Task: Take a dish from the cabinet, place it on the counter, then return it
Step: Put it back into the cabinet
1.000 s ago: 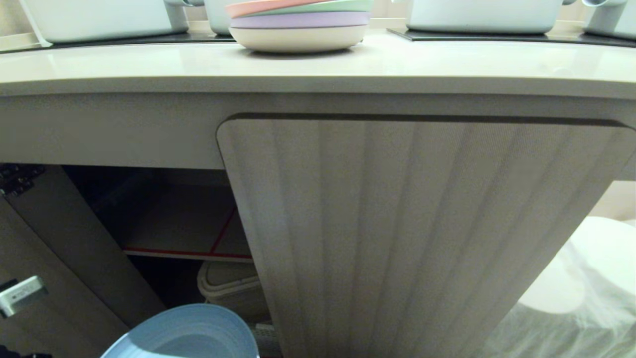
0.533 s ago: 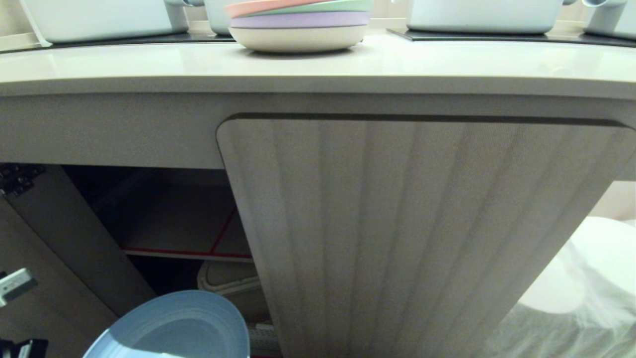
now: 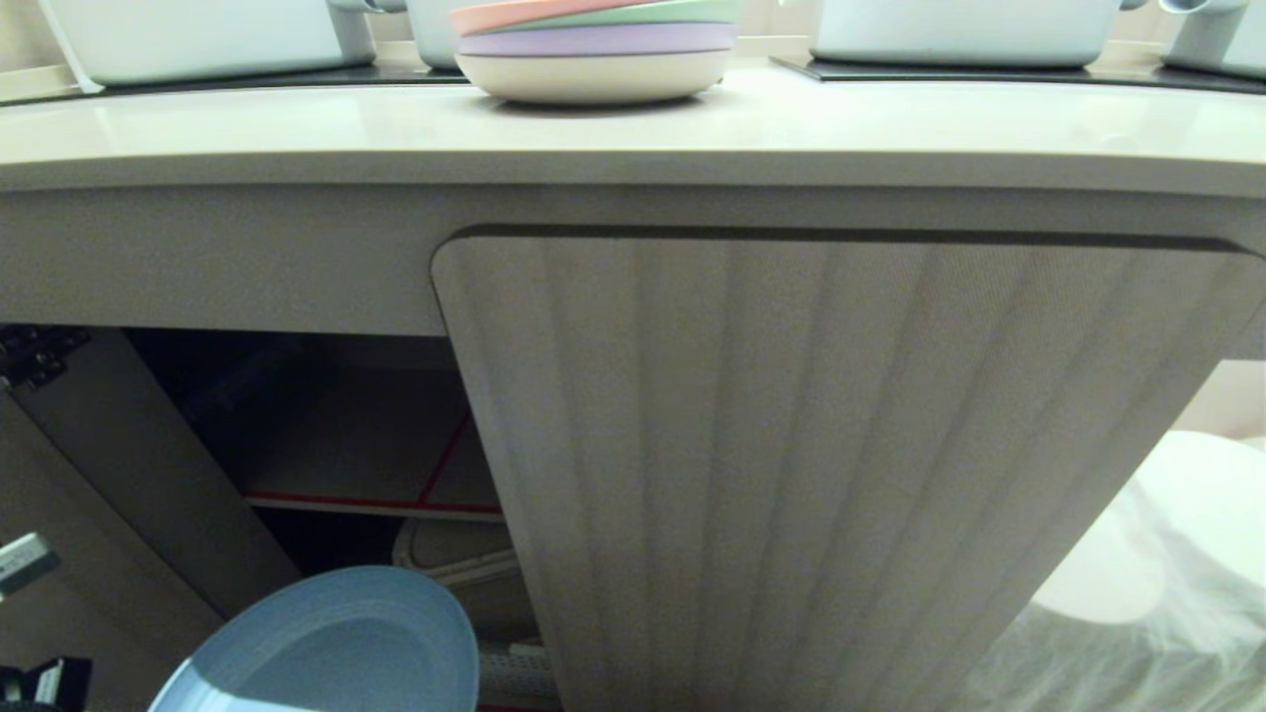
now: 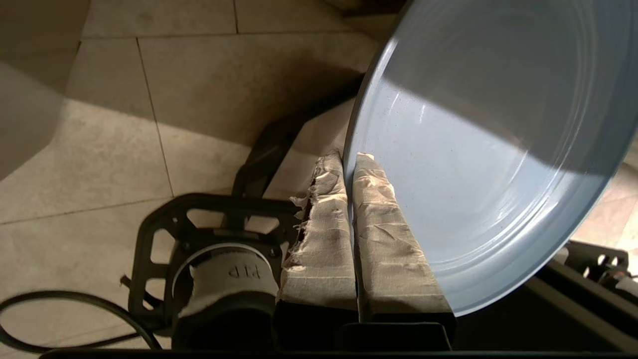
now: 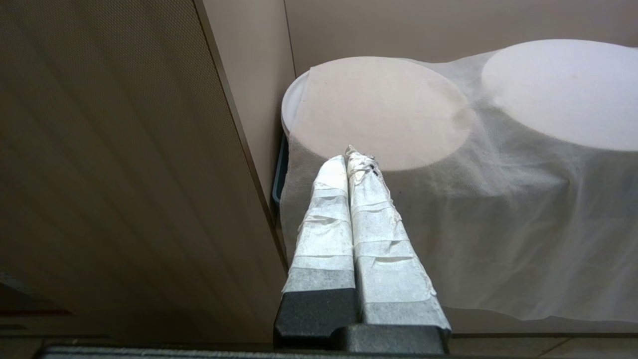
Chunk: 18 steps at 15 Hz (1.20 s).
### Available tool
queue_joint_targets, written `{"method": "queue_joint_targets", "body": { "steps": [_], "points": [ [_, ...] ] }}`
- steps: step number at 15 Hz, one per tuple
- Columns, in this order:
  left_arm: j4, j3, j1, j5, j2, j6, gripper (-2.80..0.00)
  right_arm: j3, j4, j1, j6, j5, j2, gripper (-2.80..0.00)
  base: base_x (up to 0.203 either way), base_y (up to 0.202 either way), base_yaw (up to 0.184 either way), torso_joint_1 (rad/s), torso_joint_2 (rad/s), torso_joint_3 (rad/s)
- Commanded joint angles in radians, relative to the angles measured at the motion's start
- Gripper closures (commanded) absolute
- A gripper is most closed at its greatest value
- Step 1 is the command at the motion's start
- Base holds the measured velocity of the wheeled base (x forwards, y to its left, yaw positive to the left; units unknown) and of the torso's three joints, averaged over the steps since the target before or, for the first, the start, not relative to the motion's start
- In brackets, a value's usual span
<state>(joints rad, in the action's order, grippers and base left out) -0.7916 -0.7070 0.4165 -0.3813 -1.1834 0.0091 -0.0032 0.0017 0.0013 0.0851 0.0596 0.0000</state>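
Observation:
The light-blue dish (image 3: 336, 643) hangs tilted low in front of the open left side of the cabinet (image 3: 336, 435), below its red-edged shelf (image 3: 376, 502). In the left wrist view my left gripper (image 4: 350, 157) is shut on the rim of the dish (image 4: 488, 149), one taped finger on each face. The cream counter (image 3: 633, 129) runs across the top of the head view. My right gripper (image 5: 350, 154) is shut on nothing, parked beside the closed ribbed door (image 5: 114, 174). Only part of my left gripper shows in the head view.
A stack of pastel plates (image 3: 593, 49) and white pots (image 3: 198, 35) stand on the counter. The closed right door (image 3: 831, 465) fills the middle. The left door (image 3: 109, 514) swings open. A beige bin (image 3: 460, 569) sits under the shelf. Cloth-covered round objects (image 5: 448, 129) lie to the right.
The dish has moved up and to the left in the head view, showing more of its face. The right arm has kept still.

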Motion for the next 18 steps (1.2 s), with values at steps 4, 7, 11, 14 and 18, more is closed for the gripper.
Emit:
{"method": "queue_joint_targets", "body": {
  "steps": [4,7,11,14,18],
  "points": [
    [0.081,0.003,0.002,-0.002,-0.090,-0.049,0.00,0.000,0.000,0.000,0.001,0.000,0.000,0.00,0.000,0.000,0.000,0.000,0.00,0.000],
    [0.084,0.006,-0.001,-0.005,-0.107,-0.052,0.00,0.000,0.000,0.000,0.001,0.000,0.000,0.00,0.000,0.000,0.000,0.000,0.00,0.000],
    [0.125,0.007,-0.001,-0.008,-0.157,-0.054,0.00,0.000,0.000,0.000,0.001,0.000,0.000,0.00,0.000,0.000,0.000,0.000,0.00,0.000],
    [0.180,0.015,-0.003,-0.014,-0.186,-0.054,0.00,0.000,0.000,0.000,0.001,0.000,0.000,0.00,0.000,0.000,0.000,0.000,0.00,0.000],
    [0.192,0.020,-0.007,-0.023,-0.222,-0.051,0.00,0.000,0.000,0.000,0.001,0.000,0.000,0.00,0.000,0.000,0.000,0.000,0.00,0.000]
  ]
}}
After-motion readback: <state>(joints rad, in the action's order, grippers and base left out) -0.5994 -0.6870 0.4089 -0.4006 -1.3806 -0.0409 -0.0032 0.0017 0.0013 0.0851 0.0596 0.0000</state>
